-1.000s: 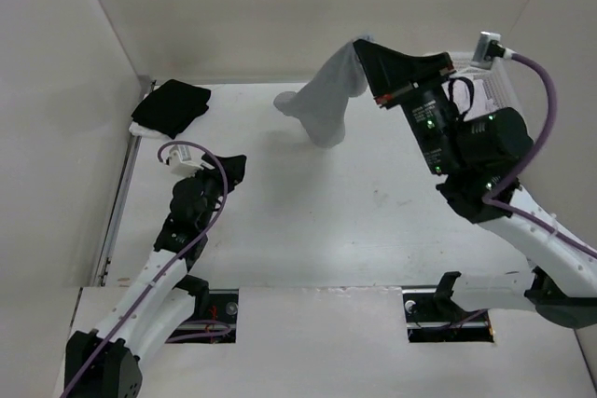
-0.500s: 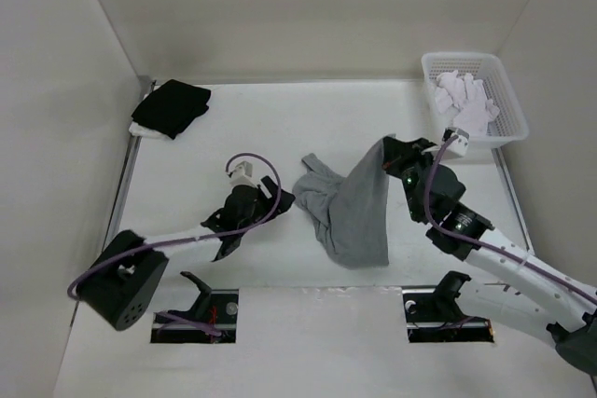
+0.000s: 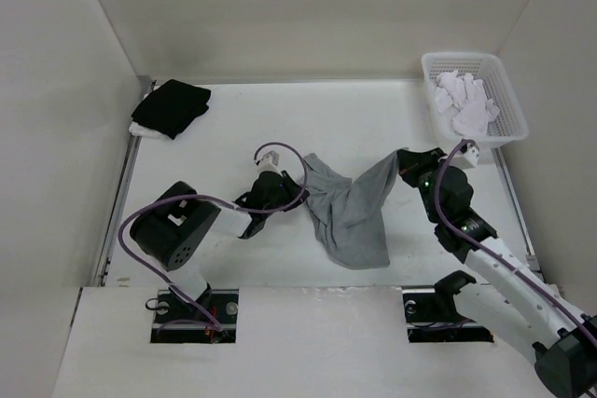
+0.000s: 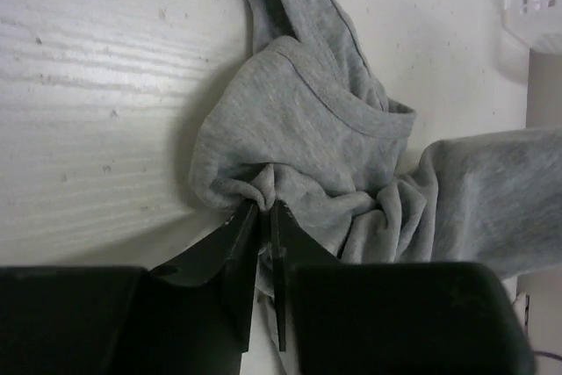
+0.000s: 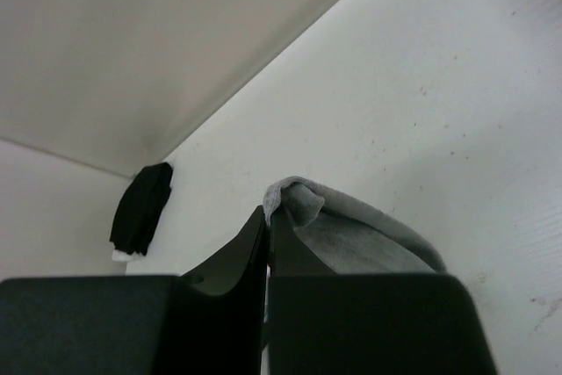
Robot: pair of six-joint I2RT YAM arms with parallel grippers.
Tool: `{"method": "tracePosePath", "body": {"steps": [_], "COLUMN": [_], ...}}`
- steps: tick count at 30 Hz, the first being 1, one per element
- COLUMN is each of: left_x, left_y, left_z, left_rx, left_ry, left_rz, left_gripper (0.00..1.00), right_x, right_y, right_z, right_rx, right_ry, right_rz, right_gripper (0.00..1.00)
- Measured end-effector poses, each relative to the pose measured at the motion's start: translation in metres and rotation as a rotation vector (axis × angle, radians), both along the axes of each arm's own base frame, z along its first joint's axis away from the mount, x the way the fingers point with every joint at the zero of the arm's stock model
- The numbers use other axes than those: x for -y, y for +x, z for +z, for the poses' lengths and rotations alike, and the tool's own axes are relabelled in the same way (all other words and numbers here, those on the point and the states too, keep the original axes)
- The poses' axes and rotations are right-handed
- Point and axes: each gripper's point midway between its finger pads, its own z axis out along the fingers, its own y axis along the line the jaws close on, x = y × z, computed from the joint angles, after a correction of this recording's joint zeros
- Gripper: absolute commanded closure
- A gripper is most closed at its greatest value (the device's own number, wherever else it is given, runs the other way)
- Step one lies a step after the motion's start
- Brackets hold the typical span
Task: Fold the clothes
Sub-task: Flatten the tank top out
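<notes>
The clothes (image 3: 350,216), a light grey tank top, lie crumpled in the middle of the table. One corner is lifted toward the right. My left gripper (image 3: 300,195) is at the garment's left edge. In the left wrist view its jaws (image 4: 265,208) are shut on a bunched fold of the grey fabric (image 4: 325,138), close to the table. My right gripper (image 3: 399,160) holds the upper right corner off the table. In the right wrist view its jaws (image 5: 268,212) are shut on a grey hem (image 5: 351,234) that loops over the fingertips.
A black garment (image 3: 171,106) lies on a white cloth at the back left corner, also seen in the right wrist view (image 5: 140,208). A white basket (image 3: 511,100) with white cloth pieces (image 3: 466,100) stands at the back right. Walls close in the left, back and right sides.
The right arm brought the grey top from high at the back down to the table's middle. The left arm swung right to the garment's left edge and shut on it.
</notes>
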Motion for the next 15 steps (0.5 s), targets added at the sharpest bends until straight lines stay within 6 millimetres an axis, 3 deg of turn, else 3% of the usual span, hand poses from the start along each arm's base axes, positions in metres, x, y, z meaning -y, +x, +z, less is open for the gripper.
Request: {"method": "tracePosePath", "body": {"steps": [3, 6, 7, 8, 9, 13, 15], "left_x": [-0.004, -0.015, -0.021, -0.032, -0.036, -0.076, -0.100], "left_y": [0.009, 0.011, 0.009, 0.004, 0.001, -0.027, -0.042], "left_z": [0.007, 0.038, 0.059, 0.102, 0.123, 0.264, 0.312], "left_rx": [0.011, 0.057, 0.096, 0.173, 0.218, 0.519, 0.614], "left_ry": [-0.006, -0.019, -0.034, -0.058, -0.082, -0.205, -0.231], "left_rz": [0.017, 0.039, 0.047, 0.062, 0.067, 0.135, 0.184], "left_gripper": [0.99, 0.99, 0.99, 0.99, 0.99, 0.99, 0.99], "right_x": [-0.004, -0.006, -0.008, -0.014, -0.018, -0.045, -0.062], "right_y": [-0.003, -0.010, -0.014, -0.025, -0.032, -0.072, -0.100], "right_z": [0.001, 0.011, 0.014, 0.022, 0.029, 0.064, 0.085], "right_rx": [0.004, 0.027, 0.030, 0.043, 0.056, 0.102, 0.123], "right_ry": [0.008, 0.014, 0.012, 0.014, 0.019, 0.036, 0.050], "right_rz": [0.027, 0.046, 0.058, 0.095, 0.119, 0.277, 0.390], "right_gripper": [1.00, 1.00, 1.00, 1.00, 1.00, 1.00, 1.00]}}
